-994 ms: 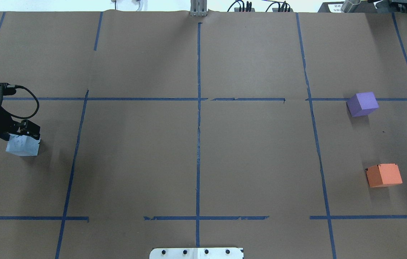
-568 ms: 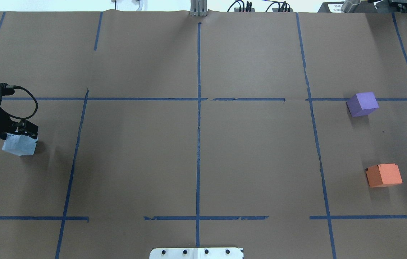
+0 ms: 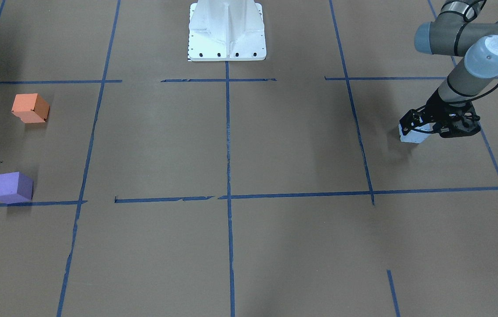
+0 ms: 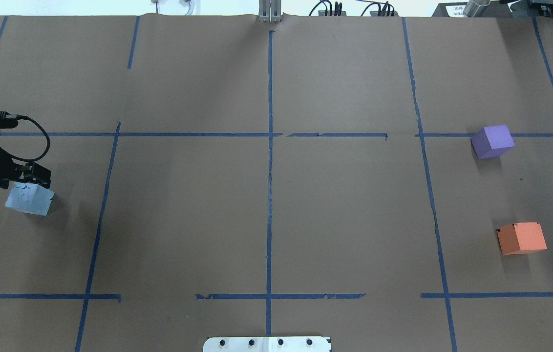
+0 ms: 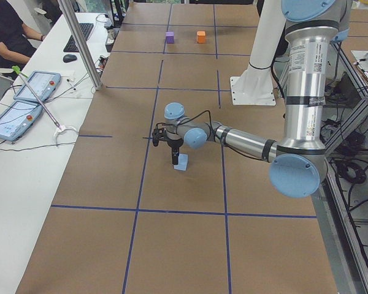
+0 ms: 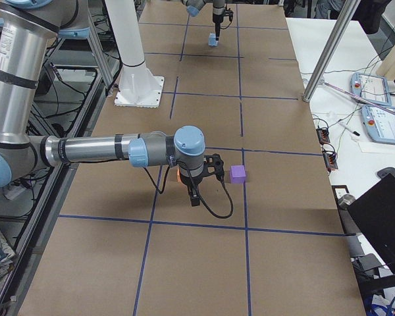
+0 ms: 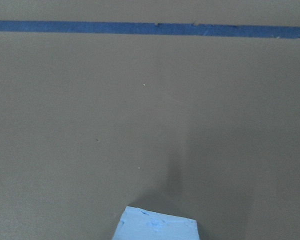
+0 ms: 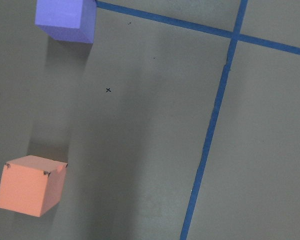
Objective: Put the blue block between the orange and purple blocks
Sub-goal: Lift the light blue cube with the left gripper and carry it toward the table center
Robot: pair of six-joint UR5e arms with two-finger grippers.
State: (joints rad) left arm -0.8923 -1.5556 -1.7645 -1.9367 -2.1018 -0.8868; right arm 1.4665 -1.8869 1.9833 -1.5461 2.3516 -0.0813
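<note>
Out from the robot's white base plate (image 4: 266, 343) and far to its right sits the orange block (image 4: 521, 238), with the right gripper (image 6: 194, 197) hanging well above the table by it; I cannot tell how its fingers stand. A bit farther out, far to the base plate's left, the blue block (image 4: 30, 200) rests on the table under the left gripper (image 3: 425, 124), whose fingers reach the block's top; whether they clamp it is unclear. Farthest out, beyond the orange block, sits the purple block (image 4: 492, 141).

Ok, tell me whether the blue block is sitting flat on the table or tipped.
Sitting flat. In the overhead view the blue block sits skewed under the left hand, but the front view shows it flat on the table. Whether the hand grips it, cannot tell.
</note>
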